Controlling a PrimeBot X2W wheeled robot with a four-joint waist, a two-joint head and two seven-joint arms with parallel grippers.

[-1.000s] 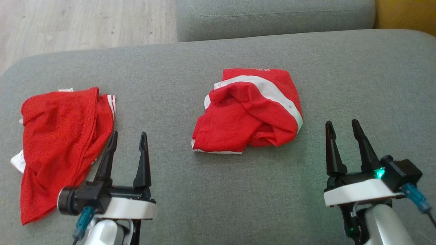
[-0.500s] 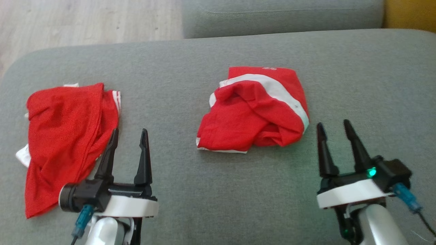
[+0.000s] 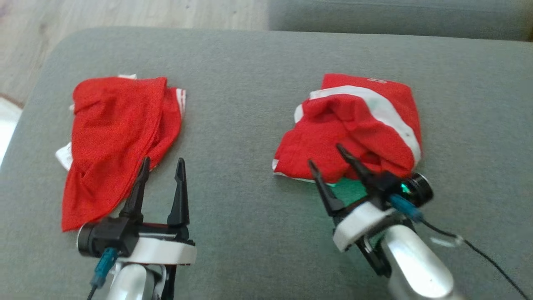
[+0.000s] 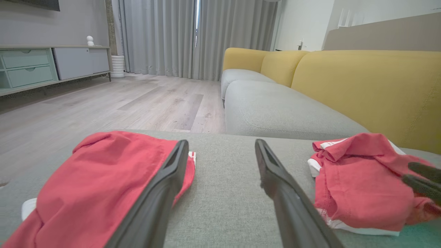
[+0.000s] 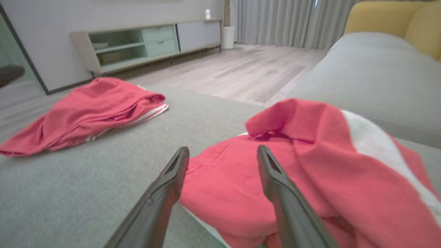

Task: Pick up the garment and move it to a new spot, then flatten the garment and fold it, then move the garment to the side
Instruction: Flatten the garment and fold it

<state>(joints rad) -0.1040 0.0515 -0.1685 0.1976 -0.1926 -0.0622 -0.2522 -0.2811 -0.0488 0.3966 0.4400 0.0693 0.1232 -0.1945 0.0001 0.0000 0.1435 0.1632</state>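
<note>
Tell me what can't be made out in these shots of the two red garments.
Head view: white lettering on the crumpled garment is too small and blurred.
Head view: the right tool covers that garment's near edge; contact unclear.
Left wrist view: the other garment is cut off by the bottom edge and a finger of the left tool.

Clear lane of grey cushion (image 3: 233,125) btwn left garment (image 3: 116,133) & right garment (image 3: 358,129); sofa seat (image 3: 395,16) beyond.

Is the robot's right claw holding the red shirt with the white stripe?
No, the right claw is open, its two fingers spread apart over the near edge of the crumpled red garment, pinching nothing.
</note>
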